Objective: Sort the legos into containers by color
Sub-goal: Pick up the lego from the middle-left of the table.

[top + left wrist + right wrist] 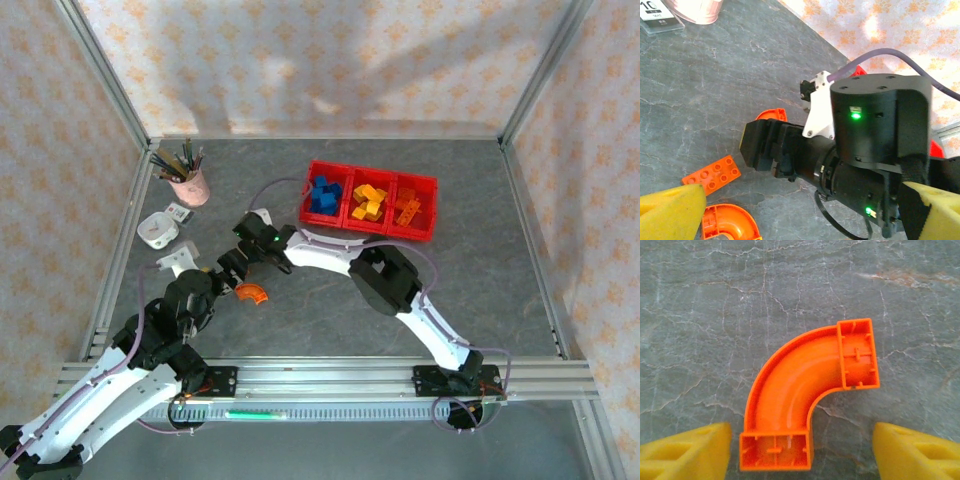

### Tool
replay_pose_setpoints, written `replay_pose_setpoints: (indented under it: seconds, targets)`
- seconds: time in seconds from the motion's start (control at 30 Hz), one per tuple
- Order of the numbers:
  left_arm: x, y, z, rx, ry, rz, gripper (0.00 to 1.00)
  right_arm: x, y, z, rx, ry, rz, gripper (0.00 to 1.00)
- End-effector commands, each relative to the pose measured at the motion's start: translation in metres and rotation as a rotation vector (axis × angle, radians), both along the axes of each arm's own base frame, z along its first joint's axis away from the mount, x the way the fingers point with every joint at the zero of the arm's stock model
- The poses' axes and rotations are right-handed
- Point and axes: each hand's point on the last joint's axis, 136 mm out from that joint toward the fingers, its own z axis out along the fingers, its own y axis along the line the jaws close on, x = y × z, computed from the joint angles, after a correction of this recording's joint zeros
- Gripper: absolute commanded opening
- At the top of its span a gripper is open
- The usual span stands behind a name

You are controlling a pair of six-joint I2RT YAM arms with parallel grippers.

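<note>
Where the right hand (801, 454) hangs over the grey worktop (480, 290), we see its yellow fingers (685, 452) spread wide at the bottom corners of the right wrist frame, gripping nothing. An orange arch piece (800, 390) lies flat between and above them at mid-frame, hollow side up, with a gap showing on either side of its lower end. The left hand (802, 212) is likewise wide open and empty, its fingers (670, 212) in the lower corners of the left wrist frame with the right arm's black wrist (875, 130) between them. Just above the lower-left finger lies a flat orange brick (712, 175), and beside it, at the bottom edge, a second orange arch (732, 225). From above, the red containers (366, 229) sit right of centre in the upper half, well apart from both hands, holding blue blocks (322, 195) on the left, yellow blocks (368, 202) in the middle and orange blocks (408, 208) on the right.
</note>
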Motion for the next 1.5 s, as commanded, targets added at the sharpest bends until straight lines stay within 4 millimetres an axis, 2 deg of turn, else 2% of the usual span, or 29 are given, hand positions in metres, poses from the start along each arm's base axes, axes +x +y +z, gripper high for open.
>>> replay_pose_setpoints:
  seconds: [0.0,0.3,0.5,0.67,0.83,0.93,1.03,1.17,1.33,1.47]
  targets:
    - [0.001,0.004,0.008,0.011,-0.008,0.024,0.99,0.002,0.000,-0.009,-0.058,-0.011,0.005,0.68]
    - [0.004,0.000,0.005,0.015,-0.001,0.012,0.99,0.002,0.000,-0.027,-0.090,-0.001,0.012,0.50]
    - [0.005,-0.003,0.004,0.010,0.001,0.004,0.99,0.001,-0.010,-0.019,-0.114,-0.021,-0.001,0.36]
    - [0.007,-0.006,0.005,0.002,-0.001,-0.006,0.99,0.003,-0.010,0.006,-0.091,-0.058,0.013,0.27]
    - [0.007,-0.008,0.012,-0.008,-0.011,-0.016,0.99,0.000,-0.013,0.045,-0.047,-0.086,0.026,0.25]
    - [0.008,-0.011,0.017,-0.021,-0.019,-0.027,0.99,-0.007,-0.022,0.070,0.003,-0.098,0.027,0.25]
    - [0.008,-0.015,0.024,-0.039,-0.032,-0.050,0.99,-0.014,-0.040,0.089,0.046,-0.100,0.009,0.25]
    - [0.009,-0.028,0.029,-0.062,-0.046,-0.111,0.99,-0.017,-0.077,0.110,0.094,-0.094,-0.043,0.26]
    - [0.017,-0.048,0.031,-0.078,-0.055,-0.187,0.99,-0.017,-0.141,0.137,0.103,-0.138,-0.151,0.26]
    - [0.025,-0.078,0.027,-0.103,-0.049,-0.298,0.99,-0.012,-0.195,0.149,0.085,-0.166,-0.248,0.28]
